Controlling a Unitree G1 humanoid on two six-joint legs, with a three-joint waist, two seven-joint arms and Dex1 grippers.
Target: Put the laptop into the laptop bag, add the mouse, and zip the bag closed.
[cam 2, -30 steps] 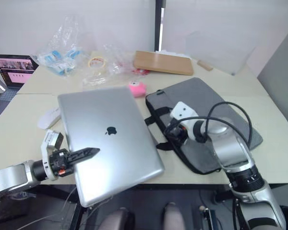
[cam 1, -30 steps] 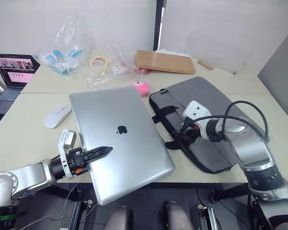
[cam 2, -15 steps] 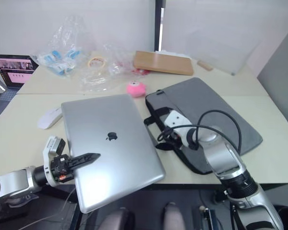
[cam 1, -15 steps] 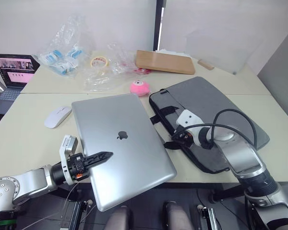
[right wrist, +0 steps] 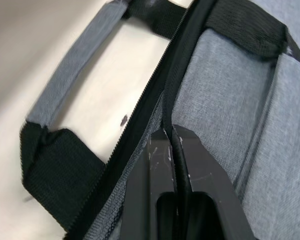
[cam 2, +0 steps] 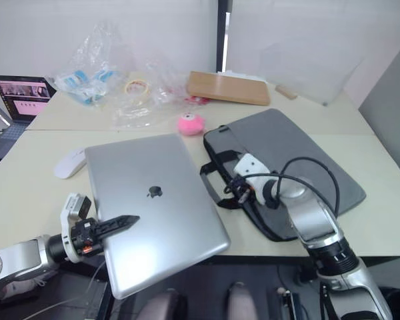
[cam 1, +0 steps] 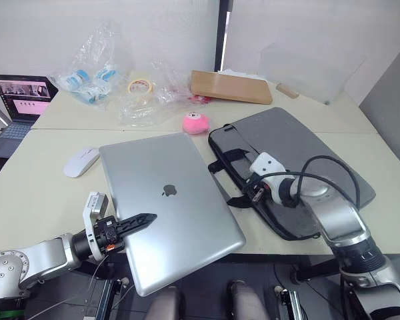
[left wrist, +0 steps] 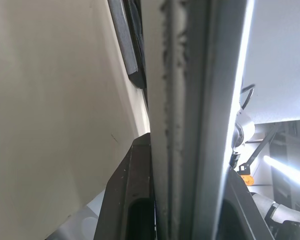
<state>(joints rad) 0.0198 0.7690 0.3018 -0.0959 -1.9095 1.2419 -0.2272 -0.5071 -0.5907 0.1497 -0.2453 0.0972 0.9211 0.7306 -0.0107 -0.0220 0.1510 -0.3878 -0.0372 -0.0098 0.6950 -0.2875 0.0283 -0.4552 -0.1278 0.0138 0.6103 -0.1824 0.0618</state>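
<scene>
So right now I've got the left gripper point(cam 1: 139, 220) clamped on the near-left edge of the laptop point(cam 1: 170, 200) — the wrist view shows the lid's edge sandwiched between the two black fingers, so that's a solid pinch. The laptop is held tilted above the table point(cam 1: 40, 193), its near corner out past the front edge, with its long axis running roughly front to back. The laptop bag point(cam 1: 300, 167) lies just to the right of it, near but not touching as far as I can tell, angled so its zipped long side and black handles point(cam 1: 230, 175) face the laptop. My right gripper point(cam 2: 239, 189) is down at that same edge, and from its wrist cam the fingers look pressed together on the black piping along the bag's opening — I think it's pinching the top flap's edge, but the view is too tight to be sure how much fabric it has. What matters for the next move: the bag mouth is to the laptop's right, so the laptop has to slide sideways, long edge first, while the right arm lifts the flap. The mouse point(cam 1: 80, 162) is off to the far left, nearer the left arm, still waiting.
</scene>
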